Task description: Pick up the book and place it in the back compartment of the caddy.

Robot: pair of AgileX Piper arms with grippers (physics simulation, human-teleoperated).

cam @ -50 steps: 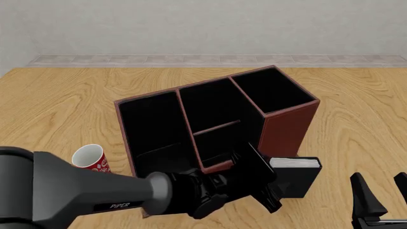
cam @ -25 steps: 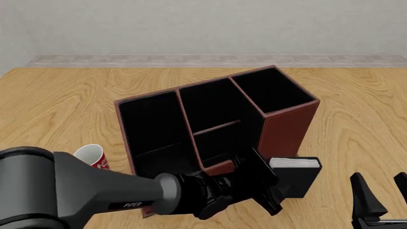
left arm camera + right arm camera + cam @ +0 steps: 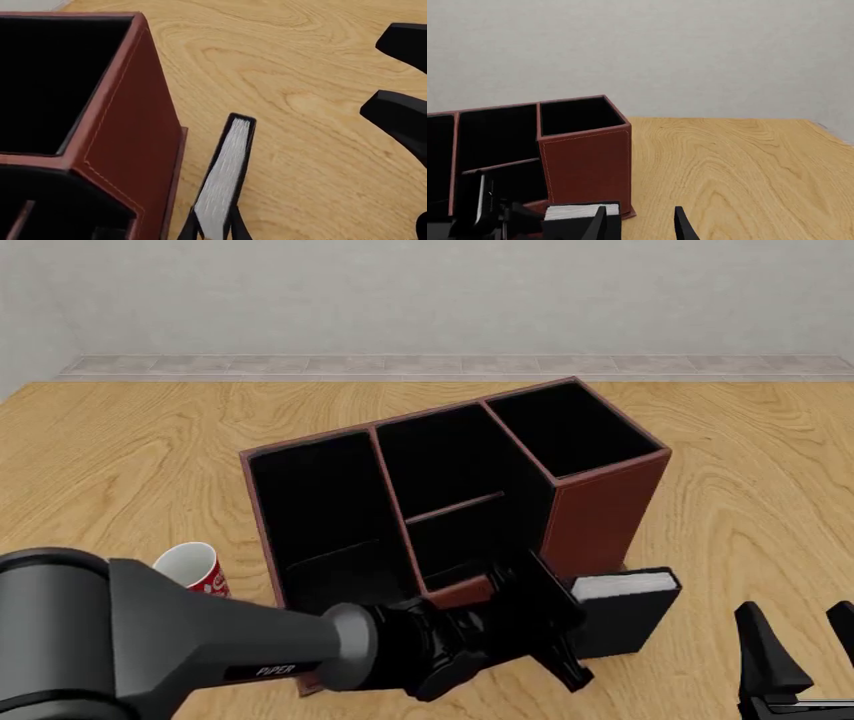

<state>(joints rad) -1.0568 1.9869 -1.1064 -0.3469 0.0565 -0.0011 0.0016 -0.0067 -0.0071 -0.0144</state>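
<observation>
The book [image 3: 627, 608], black with white page edges, stands on the table just right of the caddy's [image 3: 607, 510] near right corner. My left gripper [image 3: 567, 628] reaches across the caddy's front and is shut on the book's near end. In the left wrist view both fingers [image 3: 238, 231] press the covers of the book [image 3: 225, 175]. The back compartment [image 3: 461, 540] is the tall cell at the caddy's far right end, beyond the book. My right gripper [image 3: 797, 655] hangs open at the near right, apart from the book [image 3: 579, 212].
A red-and-white mug [image 3: 194, 570] stands left of the caddy, partly behind my left arm [image 3: 160, 640]. Tall caddy walls [image 3: 587, 160] rise right beside the book. Bare wooden table [image 3: 761, 500] stretches to the right and far side.
The book has shifted slightly to the right and tilted a little in the left gripper. The left arm has edged forward. The right arm has not moved.
</observation>
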